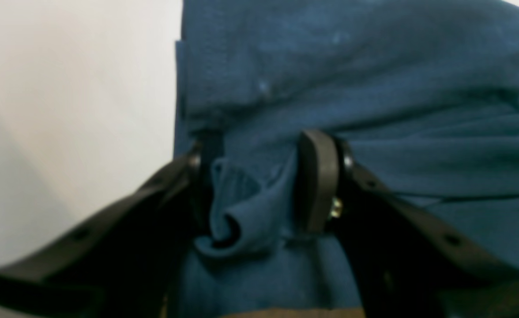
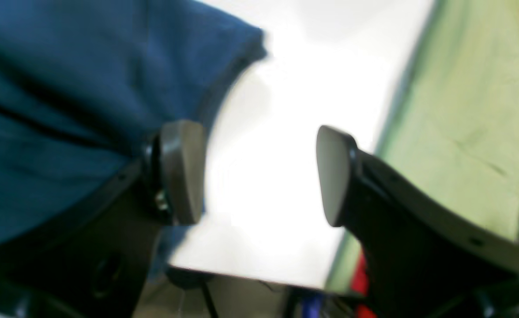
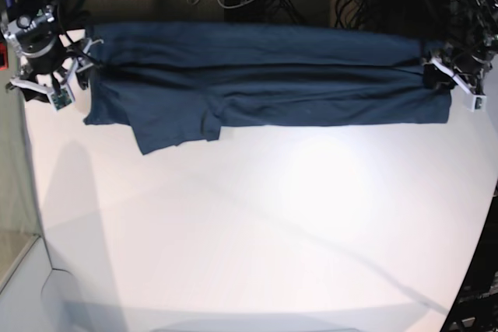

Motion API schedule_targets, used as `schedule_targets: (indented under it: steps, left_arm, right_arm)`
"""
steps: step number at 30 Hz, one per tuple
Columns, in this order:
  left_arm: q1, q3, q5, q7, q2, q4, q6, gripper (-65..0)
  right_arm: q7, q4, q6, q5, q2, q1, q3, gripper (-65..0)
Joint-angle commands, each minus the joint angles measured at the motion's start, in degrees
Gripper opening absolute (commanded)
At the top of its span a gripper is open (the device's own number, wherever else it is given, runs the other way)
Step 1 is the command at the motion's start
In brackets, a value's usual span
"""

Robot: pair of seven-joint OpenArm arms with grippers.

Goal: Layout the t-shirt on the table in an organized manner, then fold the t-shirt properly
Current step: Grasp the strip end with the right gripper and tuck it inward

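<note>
Base view: t-shirt folded lengthwise at table's 12 o'clock edge. Right gripper parted, empty; left gripper parted around a bunched fold. Risk: cloth snags, drags fold askew.

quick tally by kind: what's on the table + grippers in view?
t-shirt: 1
table: 1
grippers: 2, left gripper and right gripper
total: 4

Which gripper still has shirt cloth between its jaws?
The left gripper: a bunched fold of the t-shirt sits between them. The right gripper frames only bare table.
</note>
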Motion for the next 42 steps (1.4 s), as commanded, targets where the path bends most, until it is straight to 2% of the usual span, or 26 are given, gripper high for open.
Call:
schedule_targets:
  steps: [1,6,12,15,23,29,32,36,39,42]
  left_arm:
    - [0.1,-0.3,-0.2,0.0,-1.0,0.8,0.2,-37.5]
    - [0.2,-0.3,-0.2,0.0,-1.0,0.7,0.2,-37.5]
    - [-0.2,-0.3,-0.2,0.0,-0.2,0.8,0.2,-37.6]
    - [-0.2,-0.3,-0.2,0.0,0.3,0.9,0.2,-37.7]
    - [-0.2,-0.3,-0.1,0.0,0.6,0.9,0.2,-37.8]
    - [-0.2,-0.3,-0.2,0.0,0.6,0.9,0.2,-37.8]
    - [-0.2,-0.3,-0.2,0.0,0.6,0.8,0.2,-37.8]
    - [-0.2,-0.3,-0.2,0.0,0.6,0.8,0.2,-37.8]
    - [-0.2,-0.3,-0.2,0.0,0.6,0.8,0.2,-37.8]
    - [-0.2,-0.3,-0.2,0.0,0.6,0.8,0.2,-37.8]
  right_arm:
    - [1.0,1.2,-0.4,0.5,0.3,1.0,0.1,-25.2]
    - [0.7,0.3,-0.4,0.5,-2.7,8.4,-4.1,-25.2]
    - [-9.7,-8.0,-0.4,0.4,-8.0,22.7,-7.9,-25.4]
    - [-11.9,-15.5,-0.4,0.3,-8.3,28.0,-7.6,-25.4]
    - [-11.3,-28.6,-0.4,0.3,-7.9,32.1,-7.9,-25.2]
    - [-6.2,-34.4,-0.4,0.3,-8.1,31.7,-8.0,-26.6]
    - [-5.4,-36.2,-0.4,0.4,-8.1,31.5,-8.0,-35.1]
    - [-5.6,-36.4,-0.4,0.4,-8.1,31.5,-8.0,-64.9]
    - [-5.9,-34.8,-0.4,0.4,-8.0,31.5,-7.5,-65.0]
    - [-6.1,-28.3,-0.4,0.4,-8.1,29.0,-7.5,-65.0]
